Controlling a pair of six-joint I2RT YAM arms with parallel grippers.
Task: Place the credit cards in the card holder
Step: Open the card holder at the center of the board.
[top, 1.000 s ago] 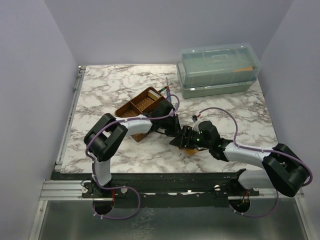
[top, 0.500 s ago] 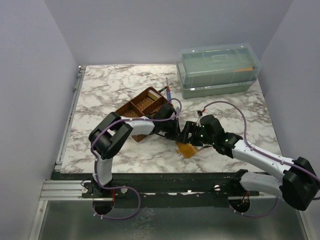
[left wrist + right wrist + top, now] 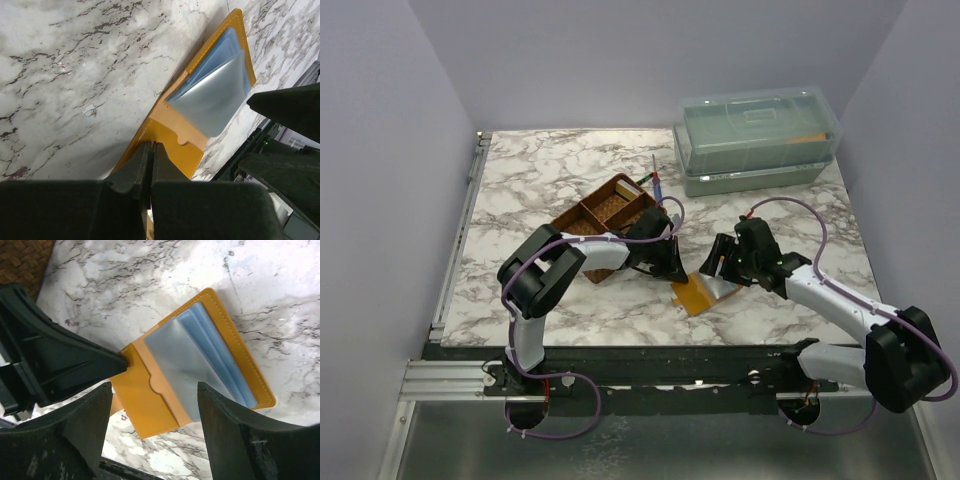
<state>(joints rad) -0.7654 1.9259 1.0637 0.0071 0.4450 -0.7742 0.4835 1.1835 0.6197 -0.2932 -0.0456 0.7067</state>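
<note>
The card holder [image 3: 705, 293] is a mustard-orange wallet lying open on the marble table, its pale blue-grey inner leaves facing up. It also shows in the left wrist view [image 3: 182, 145] and the right wrist view [image 3: 145, 407]. My left gripper [image 3: 672, 270] is shut on the wallet's orange flap edge [image 3: 151, 146]. My right gripper [image 3: 722, 262] is open and empty, hovering just above the wallet [image 3: 155, 412]. I cannot tell whether the pale leaves [image 3: 200, 360] in the wallet are sleeves or credit cards. No loose credit card shows clearly.
A brown woven tray [image 3: 605, 210] with compartments stands behind the left gripper, and its corner shows in the right wrist view [image 3: 25, 260]. Pens [image 3: 655, 180] lie by the tray. A green lidded box [image 3: 755, 140] stands at the back right.
My right gripper has drawn back to the right, off the wallet. The wallet, partly hidden under it before, now lies open with its pale inner face showing. The left gripper has stayed put.
</note>
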